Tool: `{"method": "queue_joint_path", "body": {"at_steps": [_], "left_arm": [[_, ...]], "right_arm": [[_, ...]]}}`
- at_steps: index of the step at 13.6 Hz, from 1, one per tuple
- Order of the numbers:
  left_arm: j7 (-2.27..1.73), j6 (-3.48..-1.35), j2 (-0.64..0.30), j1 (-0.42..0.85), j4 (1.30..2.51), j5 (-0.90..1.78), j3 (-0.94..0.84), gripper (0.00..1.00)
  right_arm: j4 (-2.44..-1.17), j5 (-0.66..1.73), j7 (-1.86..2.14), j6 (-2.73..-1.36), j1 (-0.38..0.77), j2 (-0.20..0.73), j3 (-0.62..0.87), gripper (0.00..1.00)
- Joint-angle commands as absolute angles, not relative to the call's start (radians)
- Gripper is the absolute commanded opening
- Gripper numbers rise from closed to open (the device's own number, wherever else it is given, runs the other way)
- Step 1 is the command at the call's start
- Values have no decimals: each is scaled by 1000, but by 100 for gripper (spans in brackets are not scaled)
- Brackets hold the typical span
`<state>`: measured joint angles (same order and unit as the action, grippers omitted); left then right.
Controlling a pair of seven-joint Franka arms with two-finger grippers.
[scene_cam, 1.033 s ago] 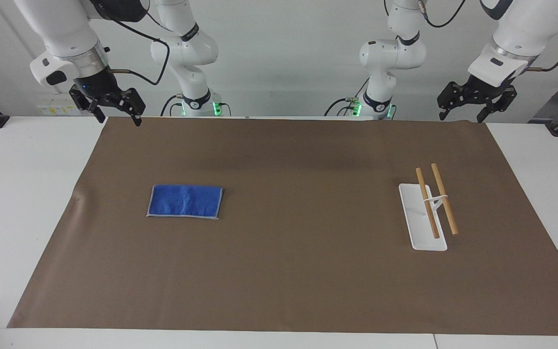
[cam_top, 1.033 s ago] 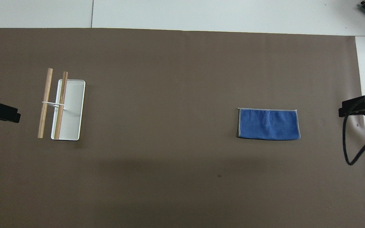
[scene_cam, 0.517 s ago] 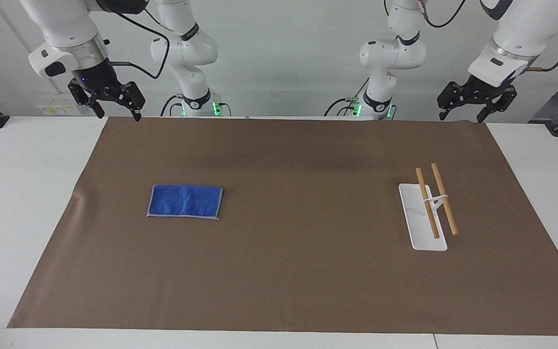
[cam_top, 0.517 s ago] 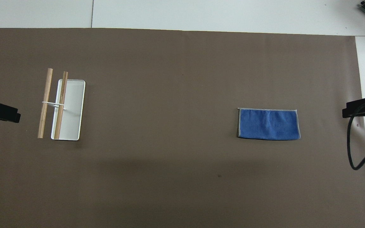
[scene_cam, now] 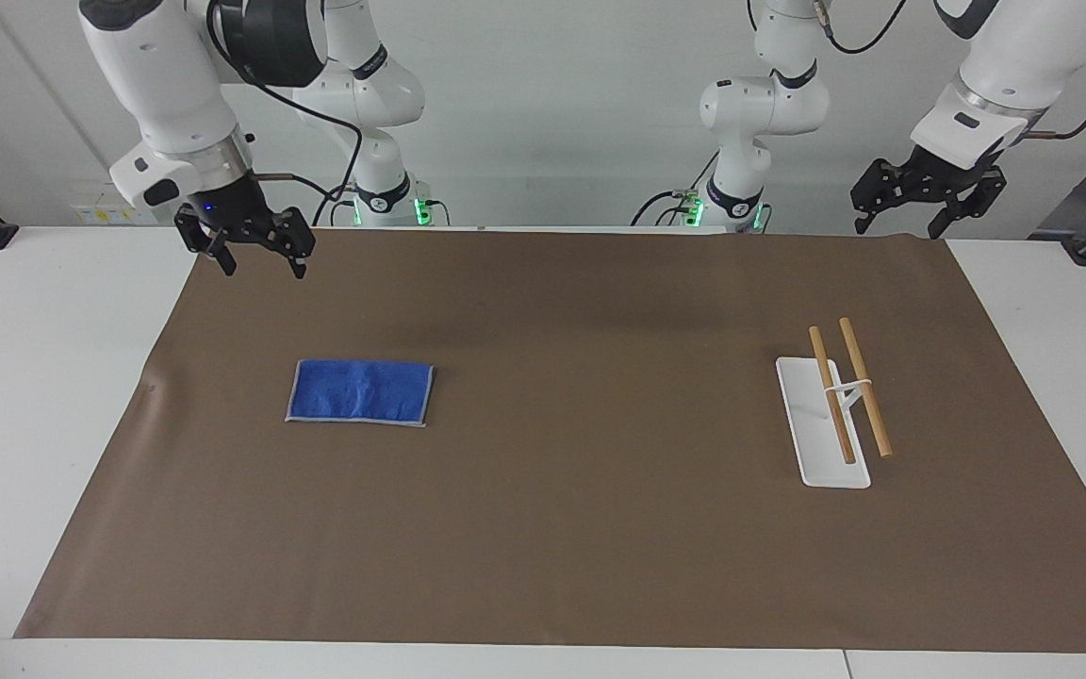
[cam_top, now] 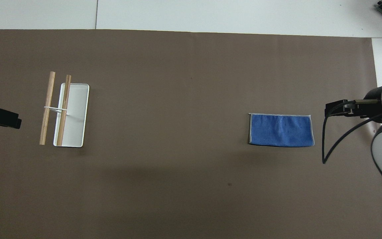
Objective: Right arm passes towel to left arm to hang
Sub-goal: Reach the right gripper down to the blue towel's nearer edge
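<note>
the spread, empty right gripper [scene_cam: 258, 264] hangs over the mat's edge; the flat bright-blue grey-edged towel [scene_cam: 360, 392], long axis running arm to arm, lies at its end.

table [scene_cam: 34, 396]: white | mat [scene_cam: 562, 528]: brown, covers most | on mat: towel [scene_cam: 360, 392], flat; rack [scene_cam: 822, 429], toward left arm's end

A large brown paper-like mat [scene_cam: 581, 528] covers most of the white table [scene_cam: 24, 396]. Toward the left arm's end of the table, a small rack with a flat white rectangular base [scene_cam: 812, 434] stands on the mat, carrying two parallel light wooden rods [scene_cam: 865, 401] on a thin white bracket.
</note>
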<state>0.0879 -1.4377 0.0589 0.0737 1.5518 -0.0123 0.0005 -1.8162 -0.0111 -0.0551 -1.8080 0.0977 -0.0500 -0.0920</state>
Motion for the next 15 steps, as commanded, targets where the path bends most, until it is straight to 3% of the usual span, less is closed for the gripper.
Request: {"method": "queue_joint_path", "body": {"at_steps": [1, 9, 15], "left_arm": [[92, -1436, 80, 71, 1577, -23, -2, 100], [92, -1436, 80, 71, 1577, -23, -2, 100], [92, -1436, 80, 71, 1577, -23, -2, 100]], "right_arm": [[-1971, 21, -71, -1994, 115, -32, -87, 100], [-2178, 25, -94, -2405, 164, 121, -87, 100], [-2221, 35, -100, -2488, 166, 184, -87, 100]]}}
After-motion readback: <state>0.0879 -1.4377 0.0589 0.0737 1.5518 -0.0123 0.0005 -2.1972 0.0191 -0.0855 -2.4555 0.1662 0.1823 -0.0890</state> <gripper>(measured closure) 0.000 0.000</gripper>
